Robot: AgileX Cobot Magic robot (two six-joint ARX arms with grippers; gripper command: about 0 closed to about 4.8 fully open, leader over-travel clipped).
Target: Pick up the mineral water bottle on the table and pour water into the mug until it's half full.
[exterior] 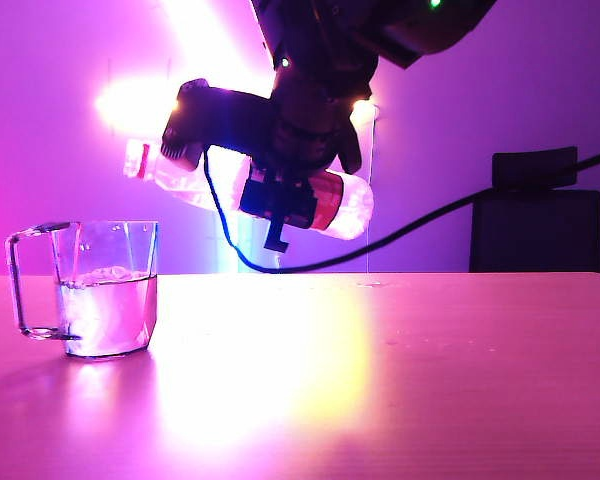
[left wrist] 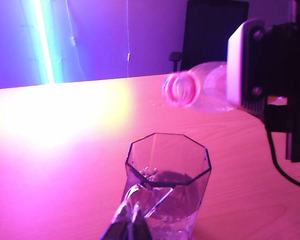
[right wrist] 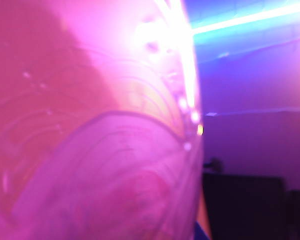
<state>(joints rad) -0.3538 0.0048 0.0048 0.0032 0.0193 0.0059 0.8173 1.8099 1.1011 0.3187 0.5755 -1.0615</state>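
Your right gripper (exterior: 280, 205) is clamped around the middle of the one bottle (exterior: 345, 205), its jaws across the labelled part, and holds it in the air above the table (exterior: 400, 370). The bottle lies nearly on its side, base lower and away from the mug, open neck (left wrist: 179, 90) rising slightly toward it. In the exterior view the mouth sits above the mug and just to its far side rather than squarely over the opening, and no stream shows between them. Judging from that tilt, you are levelling off after a pour, keeping the mouth close to the rim so any last drops fall inside.

The right wrist view is filled by the bottle's ribbed wall pressed close to the lens, which fits a firm grip around the body.

There is one mug (exterior: 105, 290), clear and faceted, standing upright on the table with its handle turned away from the bottle. The water (exterior: 108, 310) in it reaches roughly halfway up, so the fill looks about done.

Your left gripper (left wrist: 127, 227) waits low, just beside the mug on the side away from the bottle; only its dark tip shows in its own view, and its jaws are shut. It holds nothing visible. One cable (exterior: 460, 210) hangs in front of the bottle.
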